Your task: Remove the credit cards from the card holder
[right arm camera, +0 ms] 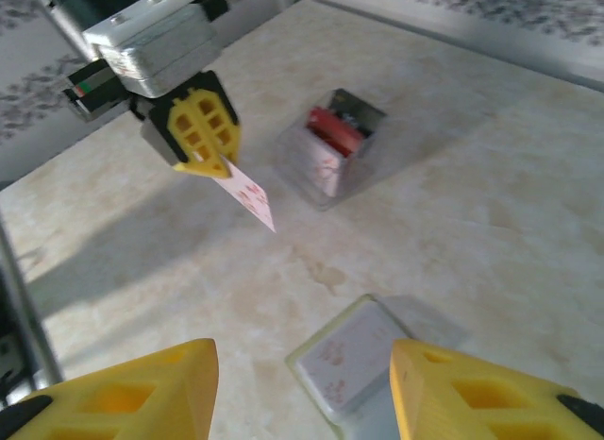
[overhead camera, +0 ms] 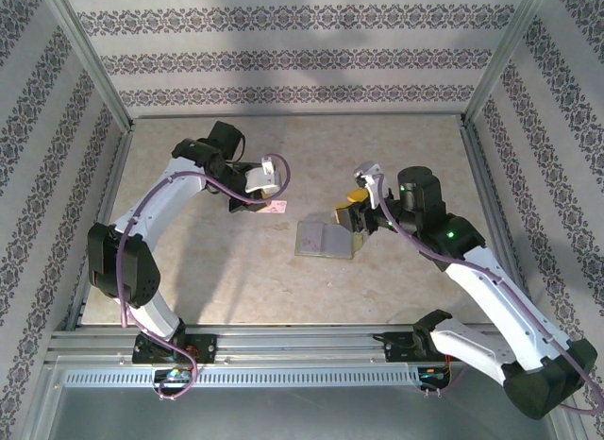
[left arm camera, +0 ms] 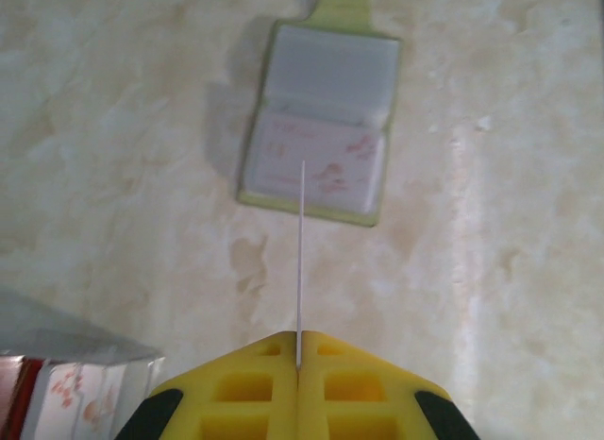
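Note:
The card holder (overhead camera: 325, 239) lies open flat on the table, pale grey with a yellowish rim and tab. A white card with pink print (left arm camera: 316, 161) sits in its near pocket. My left gripper (left arm camera: 299, 350) is shut on one thin pinkish card (left arm camera: 300, 261), seen edge-on and held above the table left of the holder (left arm camera: 321, 119). The same card (right arm camera: 247, 190) hangs from the left gripper (right arm camera: 200, 138) in the right wrist view. My right gripper (right arm camera: 302, 357) is open, high over the holder's right edge (right arm camera: 363, 364), with nothing between its fingers.
A clear plastic box (right arm camera: 330, 155) stands beside the left gripper and holds upright cards, a red one (right arm camera: 335, 128) among them. The box's corner (left arm camera: 66, 374) also shows beside the left fingers. Patterned walls and metal posts enclose the marbled table (overhead camera: 208, 261).

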`<state>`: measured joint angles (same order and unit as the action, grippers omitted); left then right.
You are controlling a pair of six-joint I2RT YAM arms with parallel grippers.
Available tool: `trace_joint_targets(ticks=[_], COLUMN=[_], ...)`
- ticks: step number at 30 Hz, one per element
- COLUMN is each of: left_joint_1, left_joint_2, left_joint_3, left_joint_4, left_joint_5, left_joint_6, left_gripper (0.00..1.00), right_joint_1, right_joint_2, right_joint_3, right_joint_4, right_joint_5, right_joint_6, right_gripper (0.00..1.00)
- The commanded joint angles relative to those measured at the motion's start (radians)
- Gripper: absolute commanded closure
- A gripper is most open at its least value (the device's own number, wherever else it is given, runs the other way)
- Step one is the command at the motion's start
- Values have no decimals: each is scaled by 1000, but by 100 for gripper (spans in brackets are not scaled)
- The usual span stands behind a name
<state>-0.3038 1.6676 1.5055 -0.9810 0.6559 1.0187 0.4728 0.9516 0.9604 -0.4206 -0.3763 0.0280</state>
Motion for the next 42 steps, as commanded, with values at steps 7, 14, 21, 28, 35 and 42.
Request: trace_joint_targets(ticks=[7,14,21,28,35,42], left_joint_1=[127,212,265,296,307,310], left_joint_2=[59,153,239,301,360,417], left_joint_3=[-146,-81,2,79,127,178], left_joint_4=[356,352,277,133,59,35], left_joint_5=[17,93,140,164,132,107], left_joint_6=[-30,21,100,219,278,294], left_gripper=[100,100,100,100,100,100], right_joint_1=[-79,-103,-103,-105,-104,-106], right_joint_2=[-82,-131,-179,-206,-208,-199], right_joint_3=[-91,-117,-142,-149,-147,-146], right_joint_4=[76,62,65,61,62,61], right_joint_5=[178,195,258,324,357,349], right_joint_6=[160,226,269,285,295,300], right_gripper=[49,48,39,34,31,31])
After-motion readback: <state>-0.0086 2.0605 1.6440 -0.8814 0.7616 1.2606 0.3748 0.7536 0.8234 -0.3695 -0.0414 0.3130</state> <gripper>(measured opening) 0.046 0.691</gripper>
